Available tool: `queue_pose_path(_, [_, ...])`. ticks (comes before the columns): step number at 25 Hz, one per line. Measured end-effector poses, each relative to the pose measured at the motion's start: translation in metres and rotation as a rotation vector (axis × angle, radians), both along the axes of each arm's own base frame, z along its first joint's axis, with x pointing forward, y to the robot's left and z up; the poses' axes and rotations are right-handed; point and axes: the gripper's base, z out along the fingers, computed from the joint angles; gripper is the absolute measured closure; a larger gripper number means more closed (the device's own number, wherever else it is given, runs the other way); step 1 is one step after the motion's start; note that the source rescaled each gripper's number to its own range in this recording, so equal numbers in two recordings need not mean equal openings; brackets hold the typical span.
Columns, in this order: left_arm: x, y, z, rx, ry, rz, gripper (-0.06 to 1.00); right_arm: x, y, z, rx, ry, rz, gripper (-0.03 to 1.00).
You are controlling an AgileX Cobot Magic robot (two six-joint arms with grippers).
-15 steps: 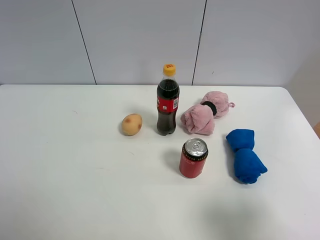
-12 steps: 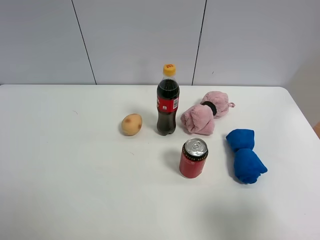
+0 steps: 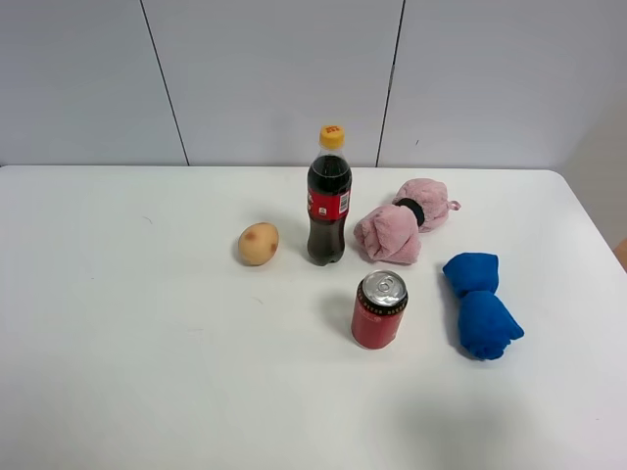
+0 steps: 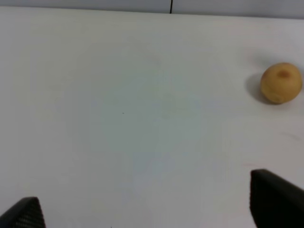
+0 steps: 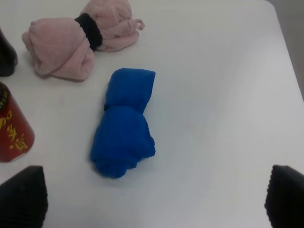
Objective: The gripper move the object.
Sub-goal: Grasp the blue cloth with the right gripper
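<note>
The blue cloth bundle [image 3: 480, 305], cinched in the middle into two lumps, lies on the white table [image 3: 147, 343] at the right, to the right of a red can. In the right wrist view it [image 5: 124, 124] lies just ahead of my right gripper [image 5: 153, 197], whose two black fingertips [image 5: 21, 197] stand wide apart and empty, apart from the cloth. My left gripper [image 4: 147, 209] is open and empty over bare table. Neither gripper shows in the exterior high view.
A pink cloth bundle [image 3: 402, 220] lies behind the blue one. A red can [image 3: 379, 309] stands to its left, a cola bottle [image 3: 328, 201] behind that, and a potato [image 3: 259, 244] left of the bottle. The table's right edge [image 3: 598, 235] is well away from the blue bundle.
</note>
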Motion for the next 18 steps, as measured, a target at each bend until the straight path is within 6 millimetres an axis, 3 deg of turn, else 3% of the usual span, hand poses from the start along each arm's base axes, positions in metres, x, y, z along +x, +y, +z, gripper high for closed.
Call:
queue_pose_path(5, [0.000, 0.000, 0.000, 0.000, 0.000, 0.000, -0.06, 0.003, 0.000, 0.029, 0.039, -0.009, -0.017, -0.01])
queue_pose_path(9, [0.000, 0.000, 0.000, 0.000, 0.000, 0.000, -0.06, 0.031, 0.003, 0.060, 0.048, 0.066, -0.014, -0.01])
queue_pose_path(13, [0.000, 0.000, 0.000, 0.000, 0.000, 0.000, -0.06, 0.080, 0.005, 0.081, 0.089, 0.156, -0.044, -0.01])
queue_pose_path(18, [0.000, 0.000, 0.000, 0.000, 0.000, 0.000, -0.06, 0.153, 0.008, 0.071, 0.120, 0.368, -0.088, -0.01])
